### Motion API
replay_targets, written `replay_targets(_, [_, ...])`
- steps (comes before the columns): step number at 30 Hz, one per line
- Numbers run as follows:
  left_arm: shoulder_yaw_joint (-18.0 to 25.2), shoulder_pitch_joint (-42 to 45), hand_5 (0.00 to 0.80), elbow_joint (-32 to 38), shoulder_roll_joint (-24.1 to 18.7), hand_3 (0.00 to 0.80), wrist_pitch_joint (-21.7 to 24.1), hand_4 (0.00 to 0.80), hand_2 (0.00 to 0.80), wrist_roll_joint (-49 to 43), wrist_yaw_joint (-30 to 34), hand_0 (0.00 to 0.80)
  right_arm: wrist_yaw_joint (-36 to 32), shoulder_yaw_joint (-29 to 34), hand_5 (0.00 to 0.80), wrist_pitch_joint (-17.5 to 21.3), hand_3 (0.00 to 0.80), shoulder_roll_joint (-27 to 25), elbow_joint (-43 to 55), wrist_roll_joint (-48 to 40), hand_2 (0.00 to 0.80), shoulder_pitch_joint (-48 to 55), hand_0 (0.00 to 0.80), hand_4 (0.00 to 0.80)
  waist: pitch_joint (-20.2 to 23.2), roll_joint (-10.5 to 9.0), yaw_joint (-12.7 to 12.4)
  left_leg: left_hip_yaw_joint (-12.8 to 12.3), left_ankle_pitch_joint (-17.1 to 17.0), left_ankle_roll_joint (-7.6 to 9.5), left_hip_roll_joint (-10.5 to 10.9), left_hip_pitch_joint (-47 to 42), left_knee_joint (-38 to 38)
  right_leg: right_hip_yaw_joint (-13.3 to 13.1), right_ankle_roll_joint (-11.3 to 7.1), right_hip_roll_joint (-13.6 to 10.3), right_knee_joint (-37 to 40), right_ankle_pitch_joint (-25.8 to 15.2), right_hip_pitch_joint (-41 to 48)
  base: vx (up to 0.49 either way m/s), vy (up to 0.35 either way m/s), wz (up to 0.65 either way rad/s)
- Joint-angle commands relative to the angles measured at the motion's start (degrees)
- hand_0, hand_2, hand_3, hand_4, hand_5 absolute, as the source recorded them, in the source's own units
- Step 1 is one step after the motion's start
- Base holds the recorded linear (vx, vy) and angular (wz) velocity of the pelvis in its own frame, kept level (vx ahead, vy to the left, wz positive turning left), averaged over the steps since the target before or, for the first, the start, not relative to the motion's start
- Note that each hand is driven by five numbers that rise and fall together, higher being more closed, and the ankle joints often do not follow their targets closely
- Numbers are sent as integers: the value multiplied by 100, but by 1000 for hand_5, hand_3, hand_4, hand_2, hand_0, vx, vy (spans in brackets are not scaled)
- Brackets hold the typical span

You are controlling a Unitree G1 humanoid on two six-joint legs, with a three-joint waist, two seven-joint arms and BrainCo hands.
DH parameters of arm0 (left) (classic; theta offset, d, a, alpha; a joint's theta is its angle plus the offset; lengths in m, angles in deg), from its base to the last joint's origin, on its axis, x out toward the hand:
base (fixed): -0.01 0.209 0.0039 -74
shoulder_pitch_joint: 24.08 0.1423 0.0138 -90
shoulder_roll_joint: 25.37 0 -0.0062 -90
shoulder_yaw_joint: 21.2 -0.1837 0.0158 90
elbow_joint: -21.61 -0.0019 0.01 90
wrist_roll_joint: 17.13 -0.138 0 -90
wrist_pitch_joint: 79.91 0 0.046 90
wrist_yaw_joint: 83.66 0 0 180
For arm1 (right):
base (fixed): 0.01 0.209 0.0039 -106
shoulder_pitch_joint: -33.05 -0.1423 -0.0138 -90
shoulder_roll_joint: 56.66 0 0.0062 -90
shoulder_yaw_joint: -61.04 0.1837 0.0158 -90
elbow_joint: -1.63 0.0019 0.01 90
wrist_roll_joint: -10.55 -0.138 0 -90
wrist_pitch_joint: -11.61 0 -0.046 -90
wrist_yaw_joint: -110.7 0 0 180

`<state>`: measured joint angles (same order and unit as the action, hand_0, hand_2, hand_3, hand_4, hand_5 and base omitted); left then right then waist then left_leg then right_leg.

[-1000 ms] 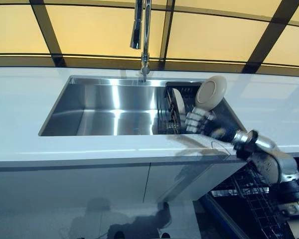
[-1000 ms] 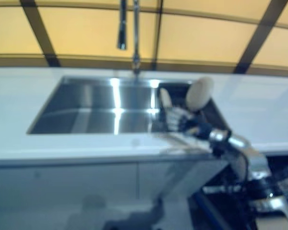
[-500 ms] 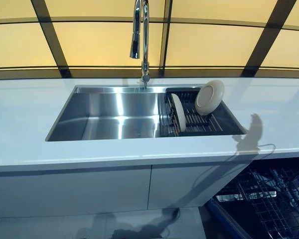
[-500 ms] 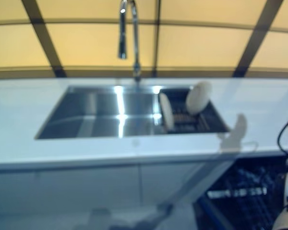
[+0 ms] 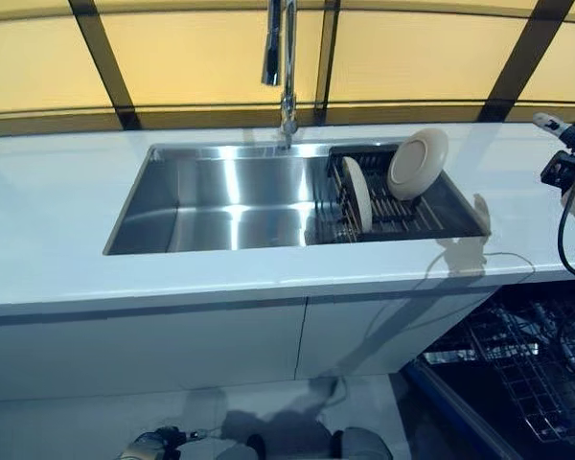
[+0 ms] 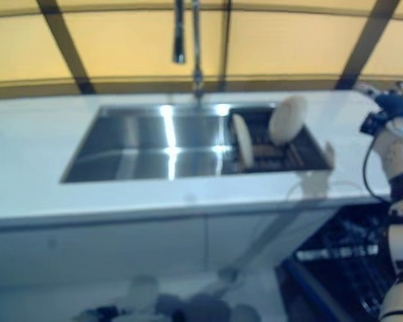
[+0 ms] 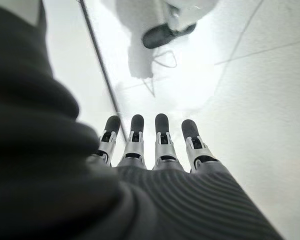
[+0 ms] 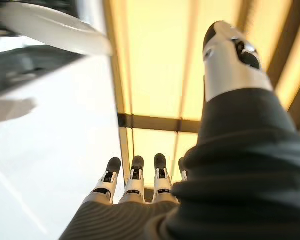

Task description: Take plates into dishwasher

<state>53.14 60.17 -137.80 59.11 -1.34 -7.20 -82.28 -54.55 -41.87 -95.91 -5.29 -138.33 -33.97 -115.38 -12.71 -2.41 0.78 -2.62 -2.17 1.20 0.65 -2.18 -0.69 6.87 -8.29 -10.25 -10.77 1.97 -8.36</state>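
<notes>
The fingers of the right hand are straight and hold nothing; this hand is raised over the white surface, well to the right of the sink. The left hand is low over the floor, fingers straight and empty. Two plates stand in the rack at the right end of the sink.

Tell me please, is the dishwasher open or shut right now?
Open. Its wire rack is pulled out and in plain sight below the counter, right of the sink.
</notes>
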Motion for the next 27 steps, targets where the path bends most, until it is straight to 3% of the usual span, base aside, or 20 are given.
replay_targets(1, [-46,91,0,2,-145,0,-57,0,0,486,-324,0,-136,-351,0,188,0,-97,-188,331,0,-807,0,0,71,-86,-182,-36,755,-236,-98,-427,-435,107,47,-24,562,-999,111,99,-166,36])
replay_targets(6, [-6,223,0,-129,-106,0,-78,0,0,182,-195,0,-40,-784,0,85,0,-243,-748,448,0,-1375,0,0,299,-129,-406,-75,583,-394,-317,-481,-159,411,73,44,1042,-973,625,133,-147,34])
replay_targets(10, [177,367,0,-117,-162,0,-112,0,0,286,-241,0,-12,-1057,0,-170,0,-319,-899,411,0,-1806,0,0,380,-123,-464,-363,621,-518,-484,-613,-227,877,192,51,735,-684,639,41,-102,-2])
replay_targets(11, [249,422,0,-128,-146,0,-79,0,0,335,-268,0,12,-1216,0,-255,0,-412,-1004,302,0,-2003,0,0,319,-169,-492,-474,411,-662,-632,-254,-1258,933,393,130,689,-497,799,2,-147,-4])
replay_targets(12, [272,458,0,-138,-123,0,-50,0,0,351,-277,0,77,-1320,0,-281,0,-481,-1021,204,0,-2081,0,0,247,-194,-541,-293,90,-756,-648,220,-1977,862,517,206,717,-416,918,7,-164,5])
replay_targets(14, [280,501,0,-129,-129,0,-44,0,0,363,-234,0,404,-1426,0,-205,0,-480,-973,51,0,-2142,0,0,81,-209,-665,61,-305,-855,-533,974,-2366,648,578,260,751,-363,1102,42,-39,13])
replay_targets(15, [273,494,0,-125,-139,0,-90,0,0,362,-181,0,488,-1437,0,-215,0,-437,-967,107,0,-2162,0,0,20,-173,-695,45,-307,-880,-570,1015,-2070,602,537,276,772,-349,1189,107,80,6])
replay_targets(16, [279,517,0,-134,-119,0,-86,0,0,303,-118,0,536,-1450,0,-203,0,-380,-929,153,0,-2163,0,0,-24,-84,-724,-83,-447,-882,-697,939,-1279,573,451,304,878,-374,1311,143,99,-1])
replay_targets(18, [199,561,0,-109,-102,0,-92,0,0,264,-69,0,756,-1382,0,-158,0,-309,-794,71,0,-2105,0,0,-53,-64,-737,-170,-397,-797,-693,736,-679,537,360,232,1027,-457,1419,146,86,-5])
replay_targets(21, [154,579,0,-62,-112,0,-151,0,0,407,-128,0,746,-1230,0,-387,0,-347,-614,19,0,-1954,0,0,99,-15,-688,-387,-420,-794,-681,289,60,767,241,138,1182,-541,1480,124,101,-22])
replay_targets(24, [174,587,0,-68,-175,0,-147,0,0,487,-199,0,562,-1190,0,-358,0,-348,-658,20,0,-2017,0,0,232,20,-674,-707,-470,-850,-707,1,430,1082,140,58,1368,-606,1530,71,58,-34])
replay_targets(27, [223,568,0,-69,-294,0,-61,0,0,488,-115,0,348,-1224,0,-439,0,-453,-720,-379,0,-2105,0,0,322,84,-622,-688,-431,-844,-697,-15,472,1031,116,36,1335,-560,1436,59,21,-21])
